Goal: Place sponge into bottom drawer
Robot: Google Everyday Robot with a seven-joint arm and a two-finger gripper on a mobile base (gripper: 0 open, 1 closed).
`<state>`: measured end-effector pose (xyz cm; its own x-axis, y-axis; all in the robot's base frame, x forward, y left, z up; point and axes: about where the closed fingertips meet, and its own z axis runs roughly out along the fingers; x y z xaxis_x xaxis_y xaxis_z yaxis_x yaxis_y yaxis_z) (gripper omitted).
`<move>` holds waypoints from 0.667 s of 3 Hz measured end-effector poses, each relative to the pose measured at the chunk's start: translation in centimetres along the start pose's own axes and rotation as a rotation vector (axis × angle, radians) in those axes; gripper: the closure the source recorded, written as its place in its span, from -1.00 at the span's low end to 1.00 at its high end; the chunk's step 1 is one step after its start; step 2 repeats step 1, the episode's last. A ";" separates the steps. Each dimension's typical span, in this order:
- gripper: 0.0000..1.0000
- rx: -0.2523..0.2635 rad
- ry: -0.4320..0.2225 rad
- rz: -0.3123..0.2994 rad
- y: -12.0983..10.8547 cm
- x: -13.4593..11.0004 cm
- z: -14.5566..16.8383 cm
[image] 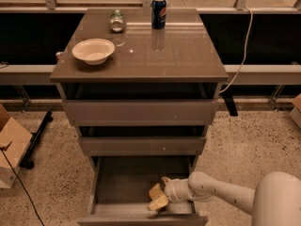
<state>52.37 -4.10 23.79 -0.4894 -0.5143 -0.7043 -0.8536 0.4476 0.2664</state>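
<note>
The bottom drawer (123,182) is pulled open at the foot of the grey-brown cabinet. My white arm reaches in from the lower right. My gripper (160,196) is inside the drawer, near its front and right of centre. The pale-yellow sponge (154,190) is at the gripper's tip, tilted, low over the drawer floor. I cannot tell whether it rests on the floor.
The two upper drawers (141,112) are slightly open above. On the cabinet top stand a white bowl (93,50), a green and silver soda can lying on its side and a blue soda can (158,13). A cardboard box (10,147) and a black stand foot (36,138) are on the floor at left.
</note>
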 end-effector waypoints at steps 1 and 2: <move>-1.00 0.000 0.000 0.000 0.0 0.0 0.0; -1.00 0.000 0.000 0.000 0.0 0.0 0.0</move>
